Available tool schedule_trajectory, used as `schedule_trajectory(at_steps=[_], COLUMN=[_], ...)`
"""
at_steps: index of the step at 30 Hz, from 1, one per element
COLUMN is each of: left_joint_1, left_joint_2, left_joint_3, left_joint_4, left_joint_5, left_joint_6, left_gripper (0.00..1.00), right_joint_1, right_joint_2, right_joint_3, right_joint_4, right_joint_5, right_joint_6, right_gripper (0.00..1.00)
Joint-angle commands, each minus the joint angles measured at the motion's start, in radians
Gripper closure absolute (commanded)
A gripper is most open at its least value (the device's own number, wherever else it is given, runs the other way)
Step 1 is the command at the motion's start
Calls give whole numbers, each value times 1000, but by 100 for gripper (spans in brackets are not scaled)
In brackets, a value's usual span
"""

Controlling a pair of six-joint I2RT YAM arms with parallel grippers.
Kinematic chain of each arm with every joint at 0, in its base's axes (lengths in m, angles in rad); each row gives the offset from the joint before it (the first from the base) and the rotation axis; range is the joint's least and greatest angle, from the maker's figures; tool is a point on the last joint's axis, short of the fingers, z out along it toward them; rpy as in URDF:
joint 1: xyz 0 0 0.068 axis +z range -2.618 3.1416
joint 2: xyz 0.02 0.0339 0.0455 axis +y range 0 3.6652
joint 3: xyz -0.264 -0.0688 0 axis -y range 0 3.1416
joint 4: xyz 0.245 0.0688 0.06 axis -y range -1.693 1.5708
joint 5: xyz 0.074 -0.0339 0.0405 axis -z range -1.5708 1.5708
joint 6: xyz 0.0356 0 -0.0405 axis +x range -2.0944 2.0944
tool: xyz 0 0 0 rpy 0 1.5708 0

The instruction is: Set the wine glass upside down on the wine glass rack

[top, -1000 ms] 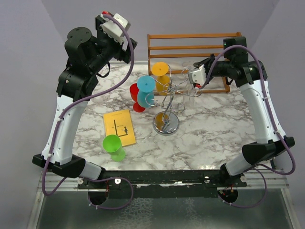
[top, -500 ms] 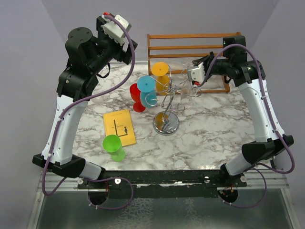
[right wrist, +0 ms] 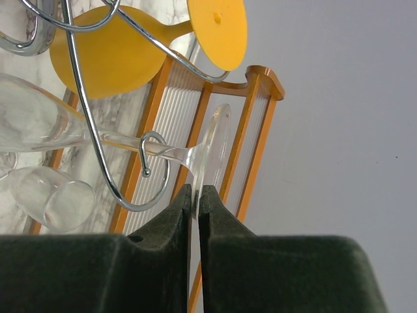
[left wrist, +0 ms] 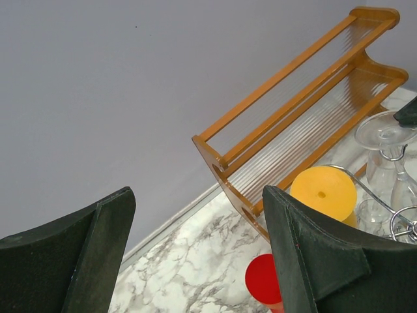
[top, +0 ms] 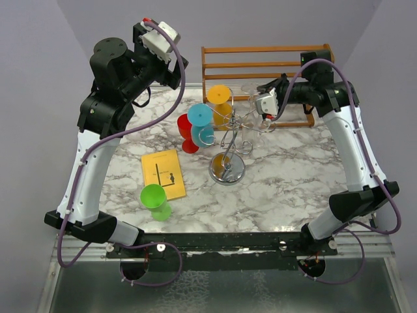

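Note:
The clear wine glass [right wrist: 212, 147] hangs upside down, its stem lying in a curled hook of the silver wire rack [right wrist: 91, 130]. My right gripper [right wrist: 195, 190] is shut on the rim of the glass's foot. In the top view the right gripper [top: 262, 106] is at the rack's [top: 227, 168] upper right arm, in front of the wooden shelf. The glass's foot also shows in the left wrist view [left wrist: 384, 129]. My left gripper [left wrist: 199, 195] is open and empty, held high over the table's back left [top: 174, 67].
Yellow [top: 219, 95] and blue [top: 186, 125] plastic glasses hang on the rack's left side; a red one stands on the table left of the rack. Another clear glass [right wrist: 45, 192] hangs nearby. A green glass [top: 154, 197] and a yellow booklet [top: 163, 174] lie front left. The brown wooden shelf [top: 260, 65] stands behind.
My right gripper has shifted slightly to the left with the glass's foot held in it. The left arm has not moved.

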Motion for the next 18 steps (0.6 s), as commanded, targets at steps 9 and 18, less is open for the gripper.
schedule_trajectory(at_steps=[9, 18], left_joint_1=[3, 3], left_joint_2=[-22, -32], left_joint_3=[-5, -20], left_joint_4=[5, 12], left_joint_5=[27, 11], left_joint_6=[20, 31], left_gripper=[18, 18], right_joint_1=[10, 10], right_joint_2=[-25, -30], right_joint_3=[-22, -27], right_joint_4=[-53, -67], right_joint_5=[-62, -71], right_joint_6=[-30, -35], right_gripper=[91, 85])
